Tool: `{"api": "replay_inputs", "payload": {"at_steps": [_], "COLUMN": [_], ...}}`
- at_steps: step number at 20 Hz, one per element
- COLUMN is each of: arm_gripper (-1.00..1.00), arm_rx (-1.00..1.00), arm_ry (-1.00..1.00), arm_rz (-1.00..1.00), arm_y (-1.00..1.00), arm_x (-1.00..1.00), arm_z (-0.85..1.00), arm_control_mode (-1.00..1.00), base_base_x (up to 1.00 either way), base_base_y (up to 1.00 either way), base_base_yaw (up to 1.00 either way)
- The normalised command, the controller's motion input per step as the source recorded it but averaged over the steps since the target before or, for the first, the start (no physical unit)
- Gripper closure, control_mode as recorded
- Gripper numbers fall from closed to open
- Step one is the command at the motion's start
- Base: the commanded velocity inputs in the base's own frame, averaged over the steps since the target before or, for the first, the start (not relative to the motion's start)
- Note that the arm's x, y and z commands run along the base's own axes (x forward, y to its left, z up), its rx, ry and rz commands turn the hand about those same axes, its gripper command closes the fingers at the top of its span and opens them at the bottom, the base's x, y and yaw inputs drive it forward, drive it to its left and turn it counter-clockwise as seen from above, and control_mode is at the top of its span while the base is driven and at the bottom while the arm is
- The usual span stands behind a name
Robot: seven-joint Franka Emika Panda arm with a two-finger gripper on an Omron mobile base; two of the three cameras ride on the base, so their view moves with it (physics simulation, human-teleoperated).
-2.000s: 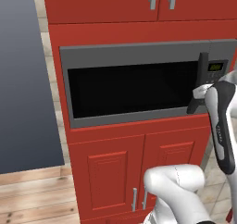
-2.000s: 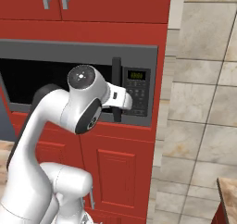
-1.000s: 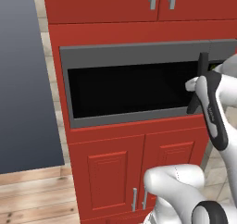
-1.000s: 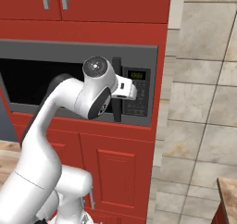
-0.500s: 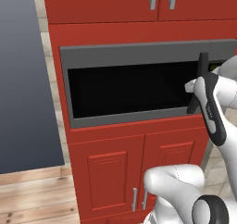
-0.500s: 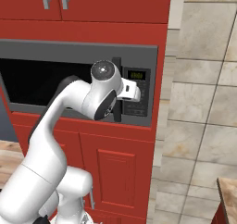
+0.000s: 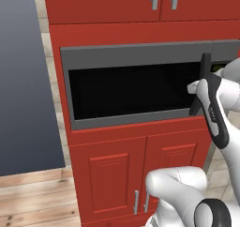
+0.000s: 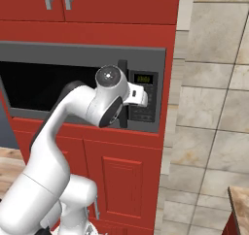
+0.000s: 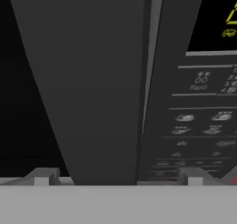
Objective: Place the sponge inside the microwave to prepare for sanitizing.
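The microwave (image 7: 136, 92), a wide grey box with its long axis horizontal, sits built into red cabinets (image 7: 117, 174), its glossy dark door shut. The end effector (image 9: 118, 174) straddles the upright dark handle (image 9: 92, 79), jaws spread wide.

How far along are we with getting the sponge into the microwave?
Early. Nothing is done: the microwave door is closed. In hand: the open gripper is at the door handle, a finger on each side, not yet closed. Left: open the door, fetch the sponge, place it inside.

The microwave (image 7: 136, 55) looks matt grey metal, its window glossy dark; the cabinets (image 7: 112, 172) — smooth painted red.
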Motion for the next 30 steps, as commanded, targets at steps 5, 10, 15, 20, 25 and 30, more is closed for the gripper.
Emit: {"api": "replay_inputs", "payload": {"at_steps": [5, 10, 15, 20, 25, 30], "arm_gripper": [1.0, 1.0, 1.0, 1.0, 1.0, 1.0], "arm_rx": [0.01, 0.0, 0.0, 0.0, -0.1, -0.11], "arm_ry": [0.0, 0.0, 0.0, -0.01, 0.0, 0.12], "arm_rz": [0.02, 0.0, 0.0, 0.0, -0.03, -0.09], "arm_y": [-0.02, 0.0, 0.0, 0.04, 0.45, 0.78], "arm_x": [0.23, 0.07, 0.0, -0.63, -1.0, -0.87], "arm_z": [-0.06, -0.02, 0.0, 0.0, 0.05, -0.08], "arm_control_mode": [-1.0, -1.0, -1.0, -1.0, -1.0, -1.0], "base_base_x": [0.0, 0.0, 0.0, 0.0, 0.0, 0.0], "base_base_y": [0.0, 0.0, 0.0, 0.0, 0.0, 0.0], "base_base_yaw": [0.0, 0.0, 0.0, 0.0, 0.0, 0.0]}}
